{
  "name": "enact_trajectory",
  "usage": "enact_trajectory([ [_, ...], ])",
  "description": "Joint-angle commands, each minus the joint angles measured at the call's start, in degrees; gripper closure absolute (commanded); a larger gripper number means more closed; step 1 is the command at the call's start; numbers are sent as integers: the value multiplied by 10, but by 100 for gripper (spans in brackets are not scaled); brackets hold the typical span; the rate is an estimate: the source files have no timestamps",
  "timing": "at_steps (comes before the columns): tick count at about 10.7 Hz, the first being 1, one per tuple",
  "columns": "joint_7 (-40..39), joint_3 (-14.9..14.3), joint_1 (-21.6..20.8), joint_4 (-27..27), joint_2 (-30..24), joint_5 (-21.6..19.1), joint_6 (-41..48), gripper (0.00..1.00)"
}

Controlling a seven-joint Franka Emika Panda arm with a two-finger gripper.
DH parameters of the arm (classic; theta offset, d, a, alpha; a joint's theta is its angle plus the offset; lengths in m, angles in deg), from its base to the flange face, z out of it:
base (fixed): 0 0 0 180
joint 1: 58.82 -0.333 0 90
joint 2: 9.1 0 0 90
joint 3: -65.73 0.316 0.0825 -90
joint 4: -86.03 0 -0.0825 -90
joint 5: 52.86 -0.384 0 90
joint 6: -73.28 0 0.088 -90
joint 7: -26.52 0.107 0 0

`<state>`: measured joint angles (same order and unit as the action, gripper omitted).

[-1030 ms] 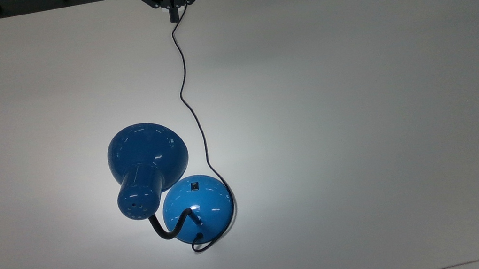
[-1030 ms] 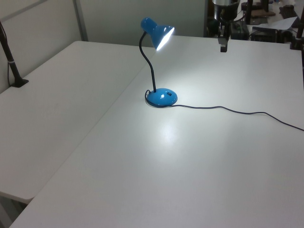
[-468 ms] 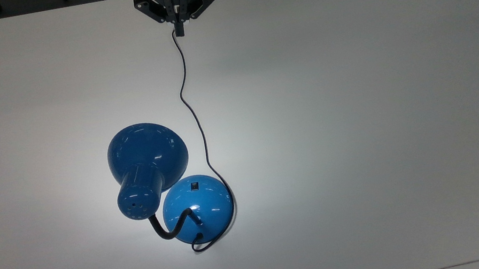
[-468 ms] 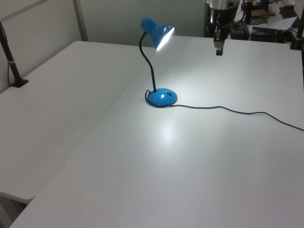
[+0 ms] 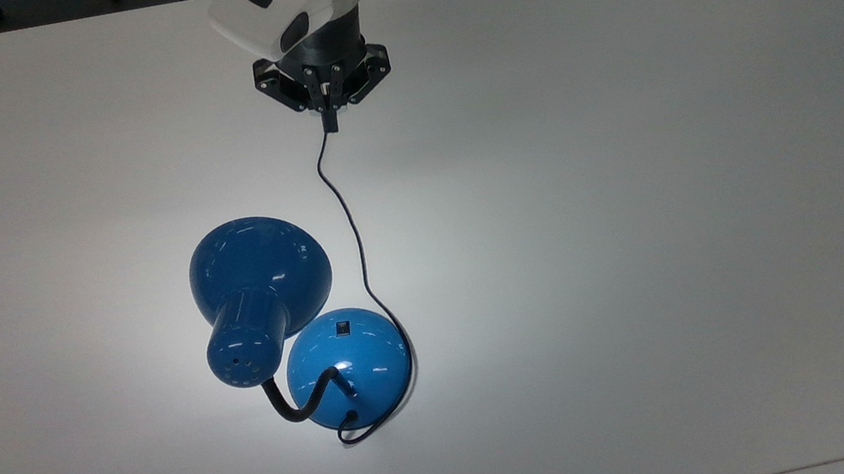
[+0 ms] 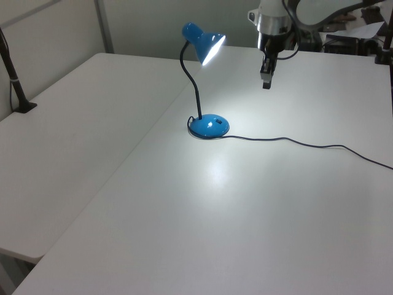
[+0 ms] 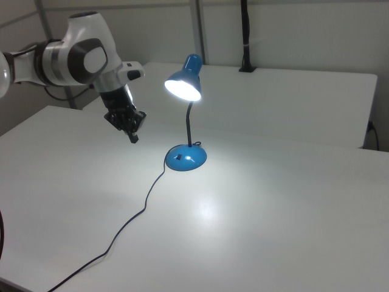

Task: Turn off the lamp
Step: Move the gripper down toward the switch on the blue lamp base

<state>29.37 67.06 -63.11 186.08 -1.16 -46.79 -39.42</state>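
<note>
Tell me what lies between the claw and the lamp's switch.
In the top view, between the claw and the switch lies bare table crossed by the lamp's cord.

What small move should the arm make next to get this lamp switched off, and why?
Probably carry the gripper on toward the lamp base and line up above the small black switch. The shade is glowing, so the lamp is on, and the shut fingers hang in the air well short of the base.
</note>
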Motion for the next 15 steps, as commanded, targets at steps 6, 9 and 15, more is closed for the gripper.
enact_trajectory([
  [6,69,-1,36,42,108,-13,-290,100],
  [9,65,-1,38,46,145,-11,-379,100],
  [15,29,-1,45,42,194,-3,-483,100],
])
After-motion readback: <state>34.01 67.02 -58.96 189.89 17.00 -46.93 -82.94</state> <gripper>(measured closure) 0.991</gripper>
